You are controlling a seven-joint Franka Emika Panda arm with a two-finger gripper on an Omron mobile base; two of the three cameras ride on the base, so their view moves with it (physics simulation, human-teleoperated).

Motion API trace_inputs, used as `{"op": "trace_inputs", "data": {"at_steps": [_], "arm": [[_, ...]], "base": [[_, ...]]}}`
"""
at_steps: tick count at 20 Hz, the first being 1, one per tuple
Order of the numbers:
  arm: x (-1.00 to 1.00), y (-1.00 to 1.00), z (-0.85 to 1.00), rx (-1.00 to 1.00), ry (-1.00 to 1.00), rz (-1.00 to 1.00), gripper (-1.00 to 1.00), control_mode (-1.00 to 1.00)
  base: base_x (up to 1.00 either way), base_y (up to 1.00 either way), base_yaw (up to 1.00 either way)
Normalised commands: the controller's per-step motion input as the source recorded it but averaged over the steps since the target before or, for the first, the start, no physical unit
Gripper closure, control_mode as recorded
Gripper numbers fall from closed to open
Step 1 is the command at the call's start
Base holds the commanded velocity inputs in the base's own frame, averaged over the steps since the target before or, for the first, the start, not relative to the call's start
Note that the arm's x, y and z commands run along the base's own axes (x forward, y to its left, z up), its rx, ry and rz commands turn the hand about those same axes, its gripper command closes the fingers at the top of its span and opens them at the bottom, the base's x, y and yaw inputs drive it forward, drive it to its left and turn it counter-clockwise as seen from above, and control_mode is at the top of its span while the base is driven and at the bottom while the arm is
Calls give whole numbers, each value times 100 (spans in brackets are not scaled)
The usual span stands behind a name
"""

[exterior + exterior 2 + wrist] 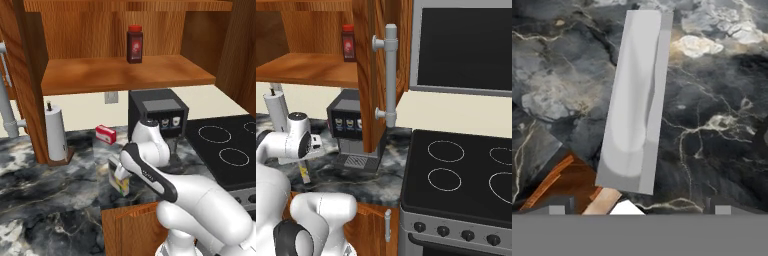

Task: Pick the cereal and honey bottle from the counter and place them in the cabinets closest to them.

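The cereal (120, 181) stands upright on the dark marbled surface (45, 200) in the lower middle of the left base frame, its yellow-and-green front partly hidden by the white arm bent over it. In the hand frame its pale grey-white top (636, 100) runs as a long strip from the top centre down to the lower middle, lying between the two tips of the claw (639, 210), which stand wide open with nothing gripped. In the upper part of the left base frame the open cabinets (125, 75) hang above, with a dark red jar (134, 44) on the plank shelf. Below the shelf a black coffee machine (157, 112) sits at centre, a small red box (106, 133) just to its left, and a paper towel holder (56, 135) further left. A black cooktop (225, 150) fills the right edge.
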Motion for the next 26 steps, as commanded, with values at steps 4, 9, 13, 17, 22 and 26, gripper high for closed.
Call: {"op": "trace_inputs", "data": {"at_steps": [4,9,13,17,22,26], "arm": [[1,1,-19,5,-5,0,-100,-100],[7,7,-17,4,-7,0,-100,-100],[12,13,-17,4,-7,0,-100,-100],[10,11,-16,4,-6,0,-100,-100],[6,5,-20,1,-3,0,-100,-100],[0,0,-29,0,0,0,100,-100]], "base": [[0,0,0],[0,0,0],[0,0,0],[0,0,0],[0,0,0],[0,0,0]]}}
